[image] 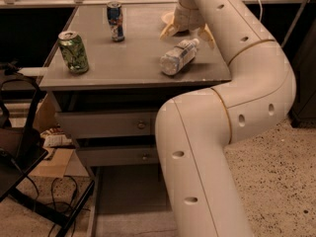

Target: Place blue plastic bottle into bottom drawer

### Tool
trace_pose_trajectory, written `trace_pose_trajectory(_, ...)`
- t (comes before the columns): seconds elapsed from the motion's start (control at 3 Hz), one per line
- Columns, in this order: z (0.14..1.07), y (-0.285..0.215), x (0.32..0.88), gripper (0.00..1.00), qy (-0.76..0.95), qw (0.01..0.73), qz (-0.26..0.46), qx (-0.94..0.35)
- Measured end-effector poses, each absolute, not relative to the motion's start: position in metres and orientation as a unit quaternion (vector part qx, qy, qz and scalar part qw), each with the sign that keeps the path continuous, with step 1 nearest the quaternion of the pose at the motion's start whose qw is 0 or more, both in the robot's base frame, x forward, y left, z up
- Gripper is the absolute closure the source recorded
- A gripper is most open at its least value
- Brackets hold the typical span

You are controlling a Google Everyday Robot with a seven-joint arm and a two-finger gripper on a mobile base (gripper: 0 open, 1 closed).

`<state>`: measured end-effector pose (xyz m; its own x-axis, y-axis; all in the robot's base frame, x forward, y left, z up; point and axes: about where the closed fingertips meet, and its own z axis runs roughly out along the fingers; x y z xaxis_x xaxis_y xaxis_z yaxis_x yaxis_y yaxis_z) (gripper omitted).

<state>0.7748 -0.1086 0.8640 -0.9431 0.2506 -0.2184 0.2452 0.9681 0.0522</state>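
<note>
The blue plastic bottle (178, 57) lies on its side on the grey cabinet top (133, 65), near the right front, its white cap pointing to the far right. My gripper (188, 32) hangs over the far right of the top, just behind and above the bottle. Its two pale fingers (168, 30) are spread apart and hold nothing. The bottom drawer (126, 201) is pulled out near the floor, its flat grey floor showing; my white arm (212, 147) covers its right part.
A green can (73, 52) stands at the left front of the top and a blue can (116, 21) at the back middle. Two knobbed grey drawers (141, 125) are shut below the top. A dark chair frame and cables (29, 181) stand on the left.
</note>
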Motion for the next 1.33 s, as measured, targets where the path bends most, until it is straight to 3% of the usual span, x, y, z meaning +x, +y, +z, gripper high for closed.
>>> trace_pose_trajectory(0.67,0.822,-0.106,0.775,0.49,0.985,0.071,0.058,0.148)
trace_pose_trajectory(1.33,0.822,-0.106,0.775,0.96,0.985,0.071,0.058,0.148)
